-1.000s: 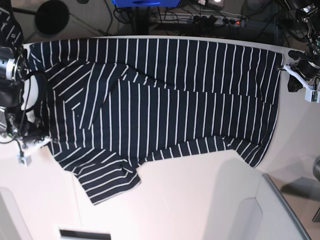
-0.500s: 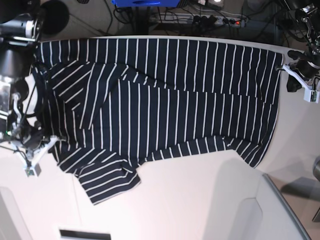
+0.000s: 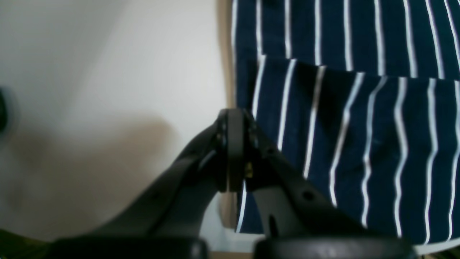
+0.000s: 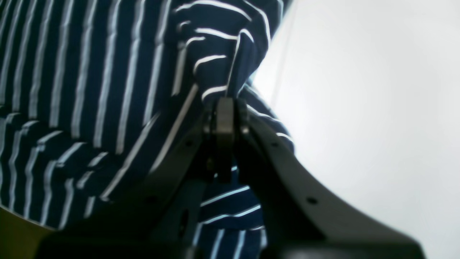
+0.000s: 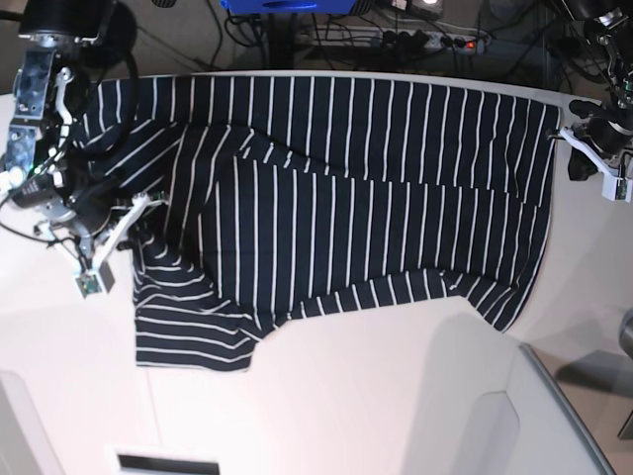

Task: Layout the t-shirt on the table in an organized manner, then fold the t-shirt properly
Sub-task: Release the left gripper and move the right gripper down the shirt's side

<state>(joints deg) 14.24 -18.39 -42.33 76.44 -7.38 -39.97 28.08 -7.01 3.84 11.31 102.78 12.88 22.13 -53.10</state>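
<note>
The dark, white-striped t-shirt (image 5: 346, 198) lies spread over the far half of the white table (image 5: 346, 406), with folds near its middle and a sleeve flap at the lower left. In the base view my right gripper (image 5: 134, 226) sits at the shirt's left side. The right wrist view shows it (image 4: 224, 108) shut on a bunched pinch of t-shirt (image 4: 107, 72) fabric. My left gripper (image 5: 561, 135) holds the shirt's right edge near the far corner. In the left wrist view it (image 3: 233, 122) is shut on the hem of the t-shirt (image 3: 359, 126), with bare table (image 3: 107, 72) to its left.
Beyond the table's curved far edge are a power strip (image 5: 435, 40), cables and a blue object (image 5: 282, 5). A pale raised shape (image 5: 495, 416) takes up the near right. A grey object (image 5: 626, 336) stands at the right border.
My right gripper has swung away from the table's left edge, up and rightward in the base view, dragging the shirt's left side and sleeve inward. The left gripper has stayed put.
</note>
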